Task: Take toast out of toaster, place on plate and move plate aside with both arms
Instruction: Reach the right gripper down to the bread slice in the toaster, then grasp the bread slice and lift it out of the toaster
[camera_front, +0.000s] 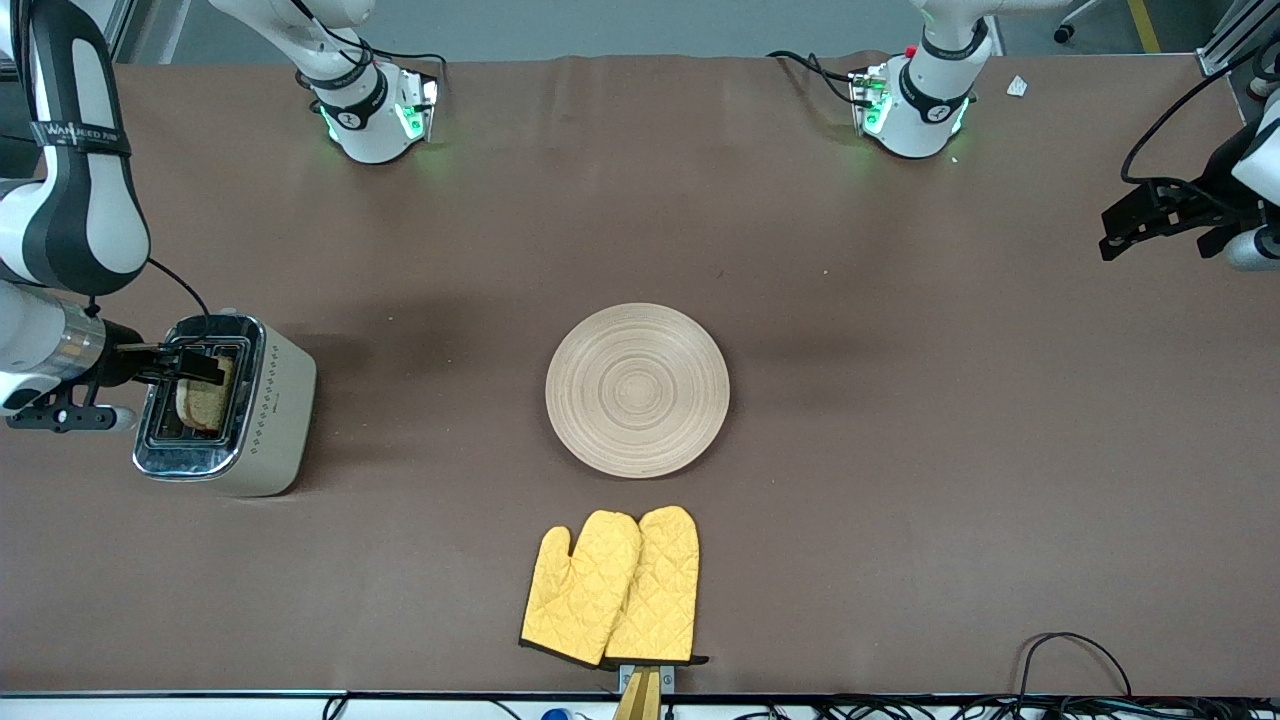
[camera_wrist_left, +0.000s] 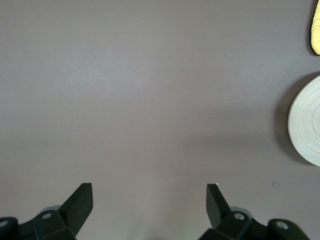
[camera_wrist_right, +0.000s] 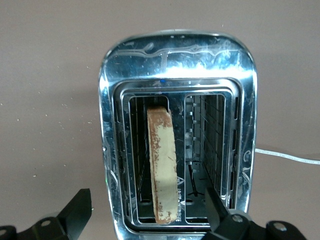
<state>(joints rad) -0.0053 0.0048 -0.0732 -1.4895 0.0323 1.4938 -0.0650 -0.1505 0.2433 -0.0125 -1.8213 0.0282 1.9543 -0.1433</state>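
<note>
The toast (camera_front: 207, 397) stands on edge in one slot of the toaster (camera_front: 278, 410), at the right arm's end of the table. My right gripper (camera_front: 188, 364) is open just above the toaster's top and holds nothing. In the right wrist view my right gripper (camera_wrist_right: 147, 206) straddles the toast (camera_wrist_right: 162, 160), its fingers well apart from it. The round wooden plate (camera_front: 637, 390) lies bare at the table's middle. My left gripper (camera_front: 1128, 226) is open and empty, up over the left arm's end of the table. In the left wrist view my left gripper (camera_wrist_left: 149, 199) hangs over bare cloth, and the plate's edge (camera_wrist_left: 306, 122) shows.
Two yellow oven mitts (camera_front: 612, 585) lie nearer to the front camera than the plate, by the table's edge; a mitt tip (camera_wrist_left: 316, 27) shows in the left wrist view. The chrome toaster top (camera_wrist_right: 175, 55) has a second, empty slot. A brown cloth covers the table.
</note>
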